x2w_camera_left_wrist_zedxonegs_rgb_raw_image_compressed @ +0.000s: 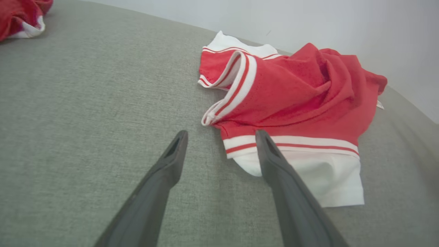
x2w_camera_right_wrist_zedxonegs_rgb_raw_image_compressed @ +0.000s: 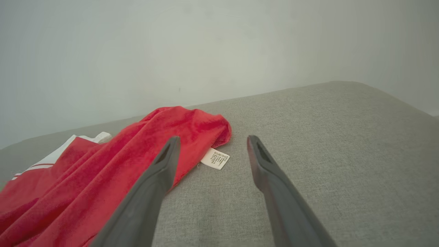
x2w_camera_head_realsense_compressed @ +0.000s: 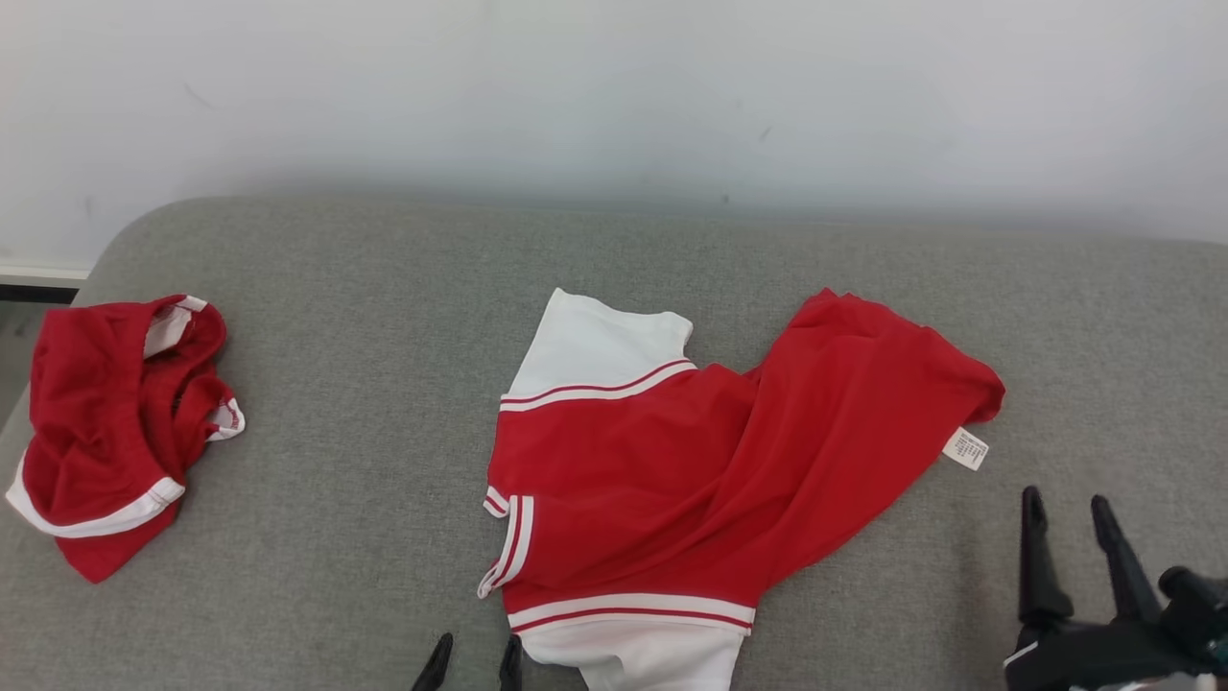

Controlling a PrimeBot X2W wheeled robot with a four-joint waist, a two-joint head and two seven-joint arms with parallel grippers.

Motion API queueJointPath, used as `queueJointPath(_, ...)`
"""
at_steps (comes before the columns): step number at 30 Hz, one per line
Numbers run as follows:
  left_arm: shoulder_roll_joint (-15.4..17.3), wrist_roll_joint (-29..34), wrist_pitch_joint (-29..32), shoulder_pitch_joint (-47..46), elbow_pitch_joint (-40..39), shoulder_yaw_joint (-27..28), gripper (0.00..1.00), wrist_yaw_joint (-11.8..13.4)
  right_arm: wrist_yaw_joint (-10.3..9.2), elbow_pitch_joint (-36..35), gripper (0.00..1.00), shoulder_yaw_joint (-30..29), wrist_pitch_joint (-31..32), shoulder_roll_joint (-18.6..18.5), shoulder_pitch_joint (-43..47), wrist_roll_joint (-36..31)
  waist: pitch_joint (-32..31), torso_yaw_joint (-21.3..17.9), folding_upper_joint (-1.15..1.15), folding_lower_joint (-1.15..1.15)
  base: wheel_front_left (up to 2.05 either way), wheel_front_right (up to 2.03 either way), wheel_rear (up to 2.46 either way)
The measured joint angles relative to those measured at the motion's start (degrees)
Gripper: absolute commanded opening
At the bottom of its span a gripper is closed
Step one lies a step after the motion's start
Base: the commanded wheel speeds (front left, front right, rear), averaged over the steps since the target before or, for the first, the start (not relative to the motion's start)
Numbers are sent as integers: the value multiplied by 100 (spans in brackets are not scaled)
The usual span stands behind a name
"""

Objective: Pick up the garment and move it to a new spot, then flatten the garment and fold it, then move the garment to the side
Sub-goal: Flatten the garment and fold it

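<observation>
A red garment (x2w_camera_head_realsense_compressed: 691, 470) with white sleeves and red-white stripes lies rumpled in the middle of the grey cushion (x2w_camera_head_realsense_compressed: 384, 336). A white label (x2w_camera_head_realsense_compressed: 965, 448) sticks out at its right edge. My left gripper (x2w_camera_head_realsense_compressed: 473, 653) is open at the bottom edge, just left of the near white sleeve (x2w_camera_left_wrist_zedxonegs_rgb_raw_image_compressed: 325, 175); in the left wrist view its fingers (x2w_camera_left_wrist_zedxonegs_rgb_raw_image_compressed: 221, 135) straddle bare cushion and the sleeve's edge. To the lower right of the garment my right gripper (x2w_camera_head_realsense_compressed: 1065, 499) stands open and empty. Its wrist view shows the gripper (x2w_camera_right_wrist_zedxonegs_rgb_raw_image_compressed: 211, 139) pointing at the label (x2w_camera_right_wrist_zedxonegs_rgb_raw_image_compressed: 215, 159) and the red hem (x2w_camera_right_wrist_zedxonegs_rgb_raw_image_compressed: 192, 127).
A second red and white garment (x2w_camera_head_realsense_compressed: 115, 422) lies bunched at the cushion's left end, also seen as a red heap (x2w_camera_left_wrist_zedxonegs_rgb_raw_image_compressed: 20, 17) in the left wrist view. A white wall (x2w_camera_head_realsense_compressed: 614, 96) rises right behind the cushion. The cushion's left edge drops off near a dark baseboard (x2w_camera_head_realsense_compressed: 38, 293).
</observation>
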Motion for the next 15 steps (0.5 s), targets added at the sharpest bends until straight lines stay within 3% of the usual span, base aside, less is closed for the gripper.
queueJointPath(7, 1, -136, 0, -133, 238, -213, 100, 2, 0, -460, 100, 21, 0, 423, 515, -271, 42, -112, 0, 0, 0, 0, 0)
queueJointPath(15, -2, -323, 0, -296, 750, -579, 100, -1, 0, -457, 100, 142, 0, 637, 665, -303, 45, -229, 0, 0, 0, 0, 0)
